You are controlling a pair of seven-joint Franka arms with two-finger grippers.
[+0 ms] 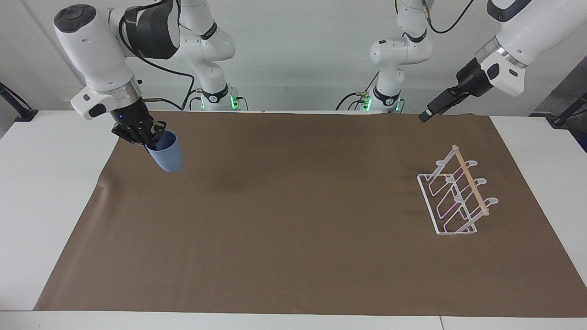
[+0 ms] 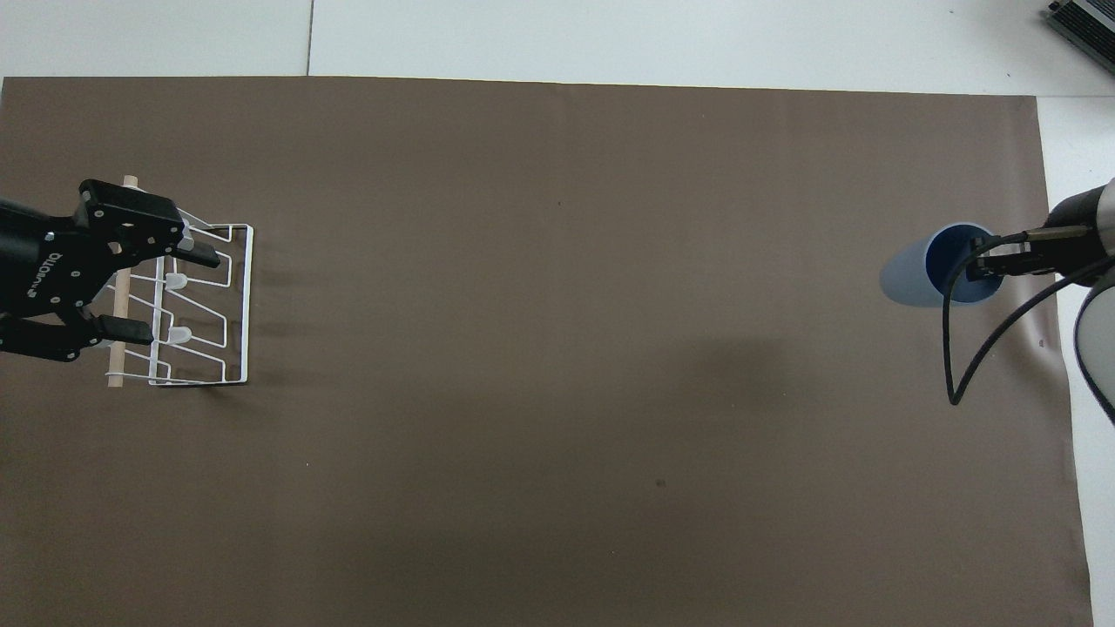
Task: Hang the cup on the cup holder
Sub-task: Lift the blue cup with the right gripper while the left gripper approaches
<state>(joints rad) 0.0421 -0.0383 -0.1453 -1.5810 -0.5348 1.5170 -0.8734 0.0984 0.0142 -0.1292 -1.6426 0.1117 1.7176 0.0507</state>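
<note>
I have the cup (image 1: pixel 166 156) pinched by its rim in my right gripper (image 1: pixel 146 137), one finger inside the mouth and one outside, the body hanging tilted below the jaws, clear of the brown mat (image 1: pixel 293 256). So the pickup is done; the carry across and the hanging itself are left. The rack (image 1: pixel 456 197) stands at the left arm's end of the table, well apart from the cup. My left gripper (image 2: pixel 144 292) hangs high over the rack with its jaws spread and nothing between them. Between the two grippers the mat lies bare. My guess is the rack's slanted prongs and the left gripper above them are the only tight spots.
</note>
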